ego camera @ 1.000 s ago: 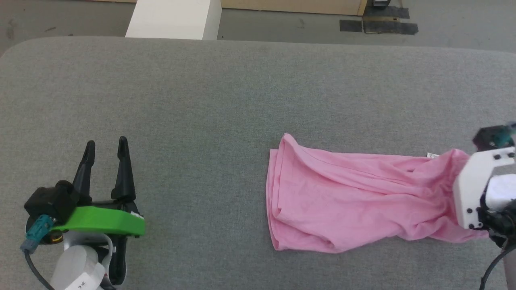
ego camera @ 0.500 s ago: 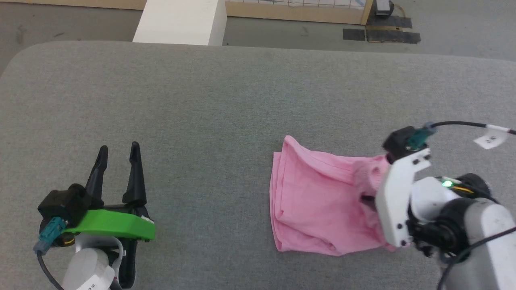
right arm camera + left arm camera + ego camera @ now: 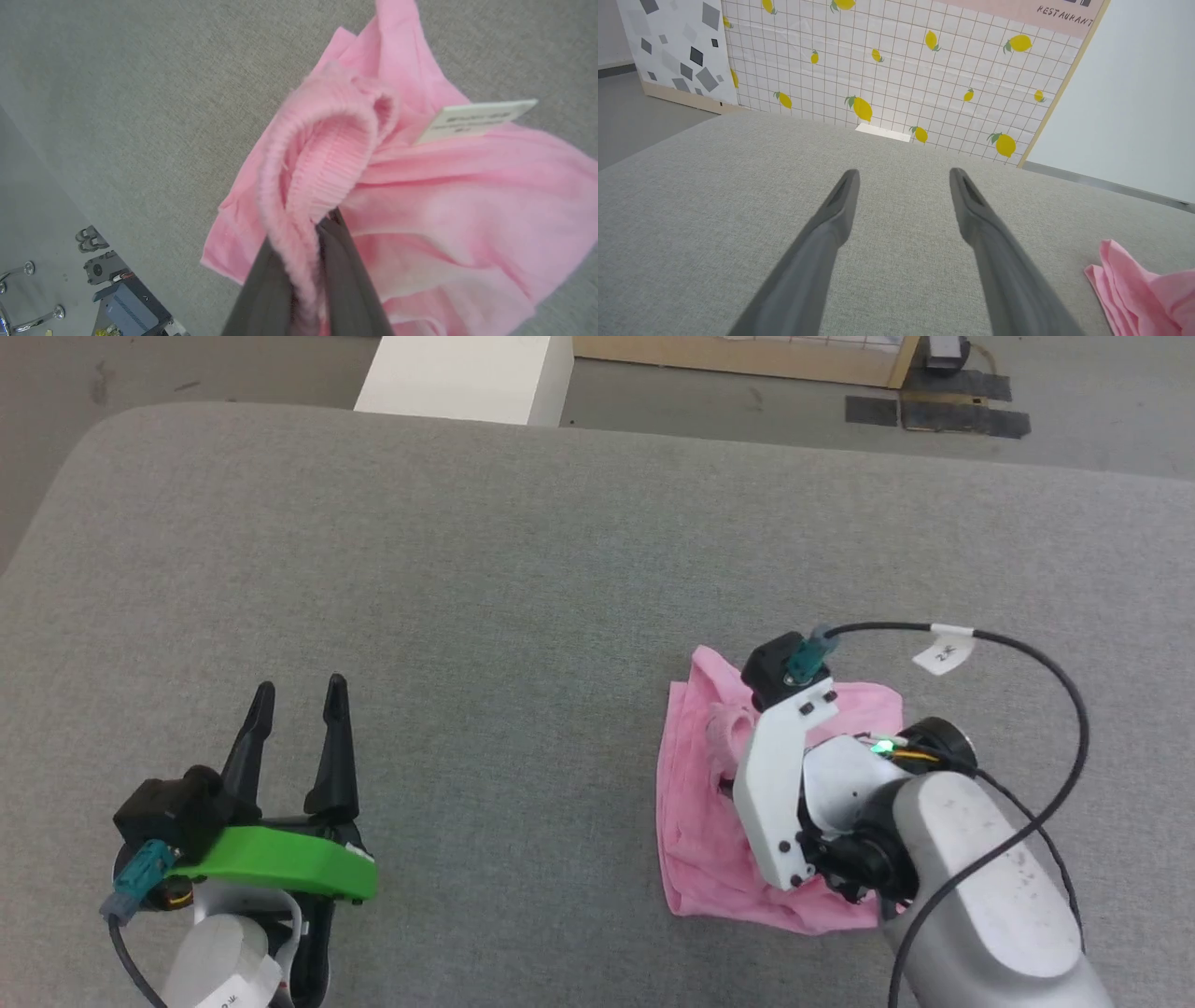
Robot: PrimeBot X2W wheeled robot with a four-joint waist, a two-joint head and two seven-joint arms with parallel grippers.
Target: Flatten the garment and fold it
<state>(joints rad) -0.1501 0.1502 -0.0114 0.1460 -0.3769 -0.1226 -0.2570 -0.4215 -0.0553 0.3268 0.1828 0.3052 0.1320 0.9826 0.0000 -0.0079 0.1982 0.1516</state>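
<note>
One garment (image 3: pixel 695 821) lies lower right on the counter (image 3: pixel 467 569). Right gripper (image 3: pixel 322 233) clamps its waistband (image 3: pixel 322 154); left gripper (image 3: pixel 301 687) spread, empty.

It looks like a staged robot test lab. A lemon-printed panel (image 3: pixel 896 70) with "RESTAURANT" lettering (image 3: pixel 1064 15) and a terrazzo-patterned panel (image 3: pixel 677 46) stand as backdrops on a bare grey floor (image 3: pixel 1102 401) with black tape patches (image 3: pixel 938 415), behind a grey fabric-covered desk (image 3: pixel 467 569).
</note>
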